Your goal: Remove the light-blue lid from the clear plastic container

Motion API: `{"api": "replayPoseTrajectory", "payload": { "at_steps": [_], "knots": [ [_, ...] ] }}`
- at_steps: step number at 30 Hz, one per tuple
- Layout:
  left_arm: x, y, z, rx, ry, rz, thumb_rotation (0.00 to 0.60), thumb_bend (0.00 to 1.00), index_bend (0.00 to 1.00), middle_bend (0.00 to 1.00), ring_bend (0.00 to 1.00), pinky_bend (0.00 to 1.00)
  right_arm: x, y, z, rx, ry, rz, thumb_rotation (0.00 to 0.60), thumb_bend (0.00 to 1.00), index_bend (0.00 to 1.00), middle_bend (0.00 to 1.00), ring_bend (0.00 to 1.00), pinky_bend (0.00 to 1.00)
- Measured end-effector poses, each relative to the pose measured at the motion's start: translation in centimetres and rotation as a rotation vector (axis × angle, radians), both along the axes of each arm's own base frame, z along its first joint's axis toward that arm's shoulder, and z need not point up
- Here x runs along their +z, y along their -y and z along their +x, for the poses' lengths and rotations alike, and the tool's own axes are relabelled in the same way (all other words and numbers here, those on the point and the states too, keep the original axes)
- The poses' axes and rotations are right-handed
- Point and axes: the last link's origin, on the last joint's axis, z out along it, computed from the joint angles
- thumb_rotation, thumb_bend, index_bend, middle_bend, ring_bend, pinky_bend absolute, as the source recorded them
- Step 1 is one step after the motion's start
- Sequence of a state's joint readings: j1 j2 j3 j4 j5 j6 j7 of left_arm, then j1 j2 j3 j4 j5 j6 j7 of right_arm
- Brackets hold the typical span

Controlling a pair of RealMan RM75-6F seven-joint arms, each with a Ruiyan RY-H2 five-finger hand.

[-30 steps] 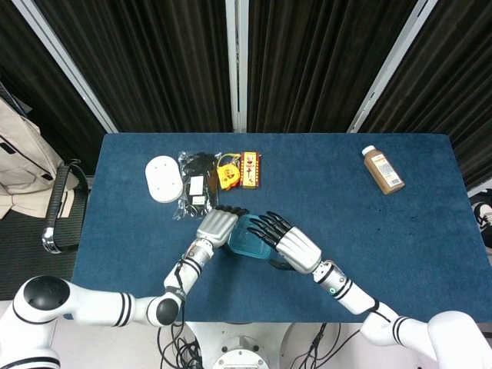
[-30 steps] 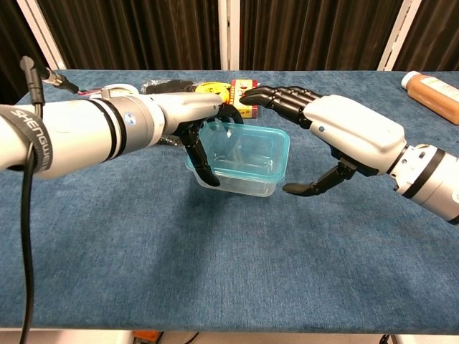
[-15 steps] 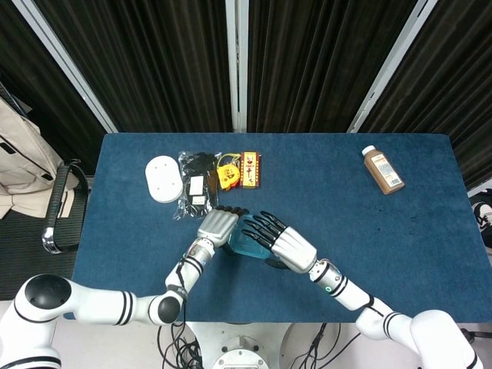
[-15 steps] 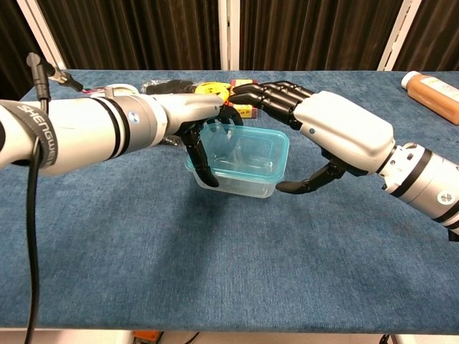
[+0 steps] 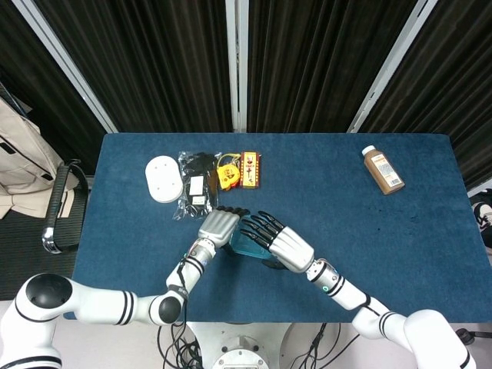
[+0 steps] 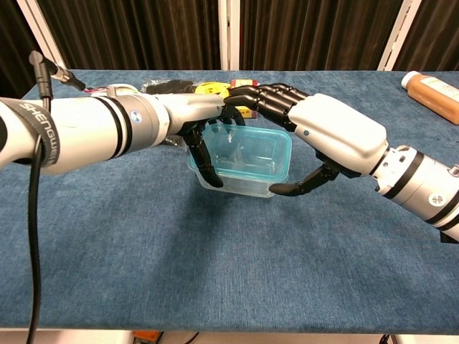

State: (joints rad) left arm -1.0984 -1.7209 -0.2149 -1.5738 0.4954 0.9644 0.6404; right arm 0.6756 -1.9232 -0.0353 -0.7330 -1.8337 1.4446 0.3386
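we have the container (image 6: 240,166) on the blue table (image 6: 215,272), near the middle of its front half, with the light-blue lid (image 6: 247,147) seated on top and not yet lifted. our left hand (image 6: 197,125) steadies the container from its left side: its dark fingers (image 6: 203,159) curl down around the left wall and rim, so it holds the container. our right hand (image 6: 315,136) arches over the container from the right, fingers (image 6: 262,97) stretched close together above the far edge of the lid and thumb (image 6: 297,185) reaching toward the right wall just under the rim; we cannot tell if the thumb touches yet. we judge this as the step of setting the grip on the lid. next we need the right fingers to hook the lid's edge and peel upward while the left hand keeps the container down. beyond the container lie a white disc (image 5: 162,179), a dark packet (image 5: 195,184) and a yellow-red pack (image 5: 240,170); a brown bottle (image 5: 383,170) lies far right of it.
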Motion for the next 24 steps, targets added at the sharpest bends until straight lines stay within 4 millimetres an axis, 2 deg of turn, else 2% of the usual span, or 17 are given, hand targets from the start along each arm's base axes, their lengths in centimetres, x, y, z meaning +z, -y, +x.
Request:
{"api": "replayPoseTrajectory", "payload": {
  "at_steps": [24],
  "knots": [
    [0.11,-0.18,-0.69,0.020,-0.001,-0.014,0.600,0.00,0.30,0.28,0.20,0.17,0.64,0.55,0.36,0.028,0.019,-0.051,0.600,0.10,0.00,0.00,0.00,0.00]
  ]
}}
